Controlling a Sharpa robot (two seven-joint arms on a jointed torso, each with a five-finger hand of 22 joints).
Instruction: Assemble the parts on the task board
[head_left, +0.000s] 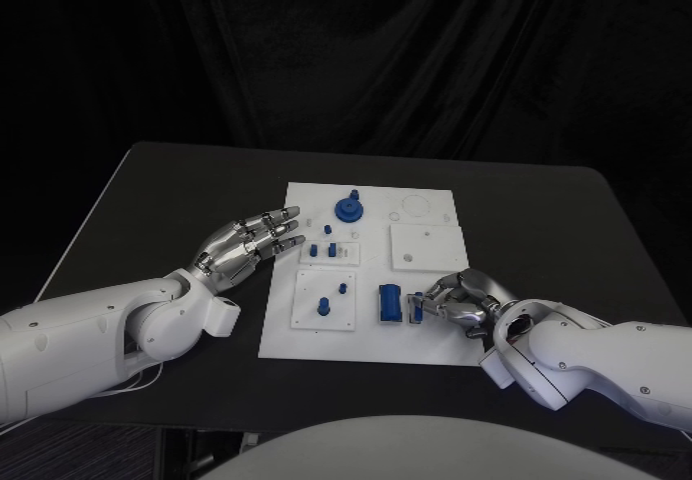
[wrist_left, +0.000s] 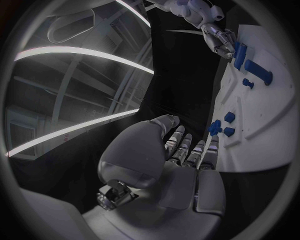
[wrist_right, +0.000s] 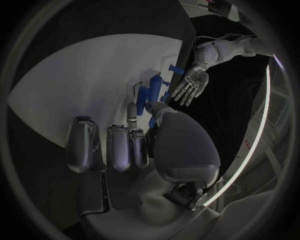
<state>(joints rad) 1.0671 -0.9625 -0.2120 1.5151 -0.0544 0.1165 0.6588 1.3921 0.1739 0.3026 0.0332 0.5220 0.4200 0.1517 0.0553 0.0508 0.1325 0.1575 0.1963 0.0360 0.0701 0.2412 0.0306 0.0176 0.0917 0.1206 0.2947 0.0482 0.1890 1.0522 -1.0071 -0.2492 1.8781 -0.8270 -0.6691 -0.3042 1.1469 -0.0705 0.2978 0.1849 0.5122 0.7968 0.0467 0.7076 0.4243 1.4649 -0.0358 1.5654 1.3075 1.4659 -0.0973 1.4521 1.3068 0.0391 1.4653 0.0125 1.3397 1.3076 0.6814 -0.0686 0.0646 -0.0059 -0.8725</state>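
Observation:
The white task board lies mid-table. On it are a round blue part at the far edge, small blue pieces, a blue peg and a blue block. My right hand hovers over the board's near right part with its fingers curled. Thumb and finger pinch a small blue piece right beside the block. My left hand hovers at the board's left edge, palm down and fingers straight, holding nothing. The left wrist view shows the right hand next to the block.
A raised white square plate sits on the board's right half, with a round recess beyond it. Bare black table surrounds the board. The left forearm lies along the near left.

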